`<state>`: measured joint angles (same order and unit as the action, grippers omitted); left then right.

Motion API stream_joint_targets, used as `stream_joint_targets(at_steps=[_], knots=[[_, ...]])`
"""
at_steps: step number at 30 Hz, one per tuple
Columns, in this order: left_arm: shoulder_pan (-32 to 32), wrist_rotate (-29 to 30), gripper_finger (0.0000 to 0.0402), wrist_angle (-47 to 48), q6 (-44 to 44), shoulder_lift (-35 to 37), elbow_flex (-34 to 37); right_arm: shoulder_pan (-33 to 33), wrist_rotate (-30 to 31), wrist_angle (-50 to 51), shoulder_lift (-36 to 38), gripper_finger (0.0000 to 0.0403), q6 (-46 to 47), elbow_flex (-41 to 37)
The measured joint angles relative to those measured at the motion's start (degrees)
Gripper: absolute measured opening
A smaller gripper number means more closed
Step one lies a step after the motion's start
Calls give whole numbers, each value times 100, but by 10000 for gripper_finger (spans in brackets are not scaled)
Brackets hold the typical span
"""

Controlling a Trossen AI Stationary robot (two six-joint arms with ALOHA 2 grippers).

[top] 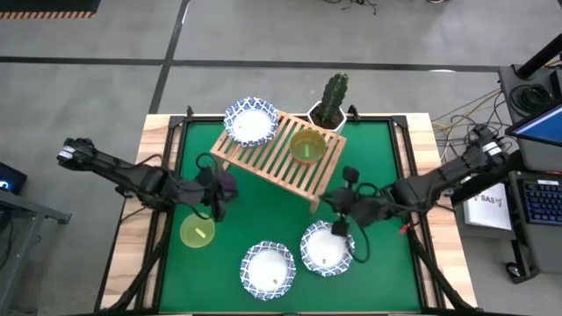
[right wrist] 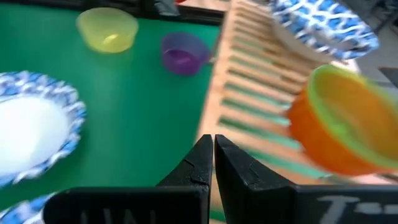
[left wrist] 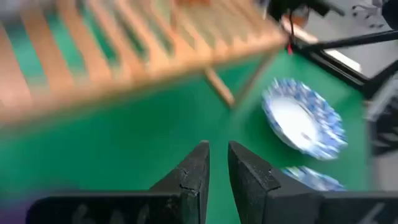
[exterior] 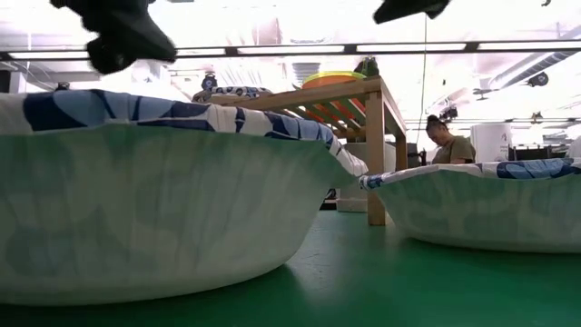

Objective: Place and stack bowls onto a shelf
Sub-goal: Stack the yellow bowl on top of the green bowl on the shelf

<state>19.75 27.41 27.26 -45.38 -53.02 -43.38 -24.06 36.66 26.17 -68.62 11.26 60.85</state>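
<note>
Both claws hang empty over the green mat [top: 263,206], fingers drawn nearly together. Left gripper [top: 218,200] reaches in from the table's left edge, its arm stretched low, just beside the purple bowl [top: 226,182] and above the yellow-green bowl [top: 198,232]. Right gripper [top: 341,211] extends from the right, between the shelf [top: 279,158] and a white bowl [top: 327,249]; a second white bowl [top: 269,269] sits left of that one at the near edge. On the shelf's slatted top rest a blue-rimmed bowl [top: 251,122] at the far left and stacked plastic bowls [top: 308,147] toward the right. A cactus pot [top: 329,110] stands behind the shelf. Open mat lies between the shelf and the near bowls. Little writing is legible.
</note>
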Motion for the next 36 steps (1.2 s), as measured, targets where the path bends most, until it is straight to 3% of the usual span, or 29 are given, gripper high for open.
stream_joint_targets(at_steps=[5,11,17,23,29,36], knots=[[110,-1528,41,106,-2147,-324,0,-503,-4,-520,362,9,75,-714],[413,-3111,41,22,-4309,-1383,0,-685,79,-1264,704,9,-202,-1280],[688,-4462,41,94,-5258,-2353,-202,-681,88,-1346,903,9,-386,-1489],[693,-4692,41,992,-4695,-2890,-1097,-681,84,-1346,916,9,-682,-1505],[691,-4580,41,4060,-4398,-3286,-1898,-679,83,-1375,929,9,-1036,-1462],[688,-4247,41,4138,-4378,-3307,-1786,-679,82,-1410,929,9,-1084,-1462]])
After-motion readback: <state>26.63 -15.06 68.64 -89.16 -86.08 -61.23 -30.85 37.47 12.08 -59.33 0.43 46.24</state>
